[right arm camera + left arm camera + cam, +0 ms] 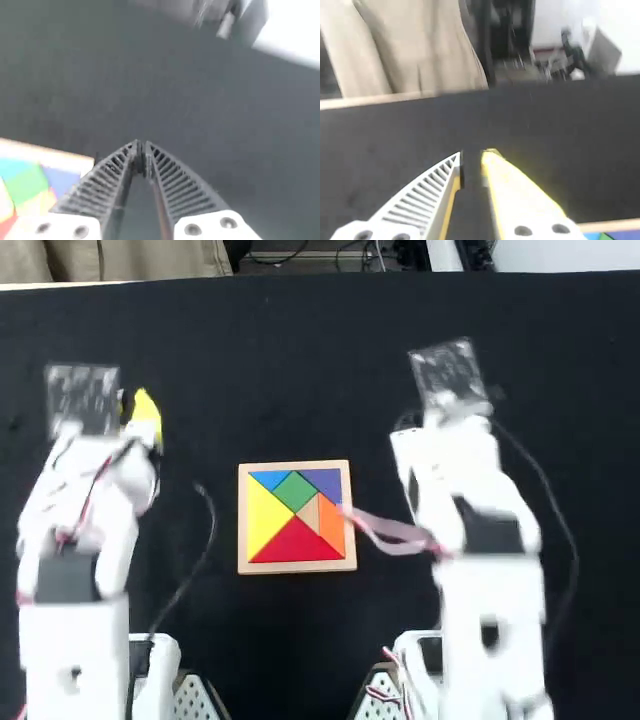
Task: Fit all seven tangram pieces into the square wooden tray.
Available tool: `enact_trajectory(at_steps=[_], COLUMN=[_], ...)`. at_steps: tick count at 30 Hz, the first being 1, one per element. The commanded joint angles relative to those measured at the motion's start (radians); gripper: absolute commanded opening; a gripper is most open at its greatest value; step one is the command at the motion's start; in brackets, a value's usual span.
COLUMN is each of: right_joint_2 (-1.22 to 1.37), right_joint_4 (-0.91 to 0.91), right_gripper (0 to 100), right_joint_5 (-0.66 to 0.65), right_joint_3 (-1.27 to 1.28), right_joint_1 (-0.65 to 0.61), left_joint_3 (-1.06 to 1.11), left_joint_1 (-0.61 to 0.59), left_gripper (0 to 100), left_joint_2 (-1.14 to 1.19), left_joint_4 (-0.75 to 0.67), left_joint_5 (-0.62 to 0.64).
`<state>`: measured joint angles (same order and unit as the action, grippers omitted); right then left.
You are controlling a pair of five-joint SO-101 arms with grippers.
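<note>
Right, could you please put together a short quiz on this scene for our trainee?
1. True or false: coloured pieces fill the wooden tray.
2. In the high view, which piece lies along the tray's bottom edge? A red, B green, C blue.
3. What do the left gripper and the right gripper hold?
Key: 1 true. 2 A, the red triangle. 3 nothing; the left is slightly open, the right shut, and both are empty.
</note>
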<state>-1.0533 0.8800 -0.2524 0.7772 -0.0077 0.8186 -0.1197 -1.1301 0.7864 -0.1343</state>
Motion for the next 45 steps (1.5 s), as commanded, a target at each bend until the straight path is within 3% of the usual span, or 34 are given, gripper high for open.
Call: enact_trajectory(at_steps=[1, 7, 10, 18, 24, 26, 29, 34, 41, 45], right_joint_2=[-0.314, -0.549, -0.601, -0.829, -0.825, -0.826, -0.826, -0.826, -0.826, -0.822], right_joint_4=[0.074, 0.273, 0.305, 0.313, 0.543, 0.516, 0.37, 0.152, -0.089, -0.17], right_gripper=[1.1, 1.1, 1.1, 1.2, 1.2, 1.2, 1.2, 1.2, 1.2, 1.2], right_joint_5=[-0.002, -0.106, -0.103, -0.097, -0.097, -0.097, -0.097, -0.097, -0.097, -0.097], right_joint_3=[-0.054, -0.053, -0.056, -0.065, -0.114, -0.051, 0.079, 0.34, 0.771, 0.912], right_joint_1=[0.015, 0.015, 0.02, 0.015, 0.015, 0.017, 0.018, 0.02, 0.021, 0.023], left_joint_3=[0.087, 0.237, 0.263, 0.068, -0.079, -0.067, 0.045, 0.392, 0.889, 0.863], left_joint_1=[-0.042, -0.054, -0.048, -0.093, -0.091, -0.091, -0.064, -0.088, -0.185, -0.18], left_gripper=[14, 14, 14, 14, 15, 15, 15, 15, 15, 15], left_joint_2=[-0.288, -0.585, -0.707, -0.695, -0.695, -0.695, -0.695, -0.695, -0.692, -0.694], left_joint_4=[-0.003, 0.009, 0.133, 0.402, 0.652, 0.674, 0.647, 0.422, -0.041, 0.032], left_joint_5=[-0.037, -0.029, -0.034, -0.026, 0.083, 0.1, 0.097, 0.077, -0.114, -0.097])
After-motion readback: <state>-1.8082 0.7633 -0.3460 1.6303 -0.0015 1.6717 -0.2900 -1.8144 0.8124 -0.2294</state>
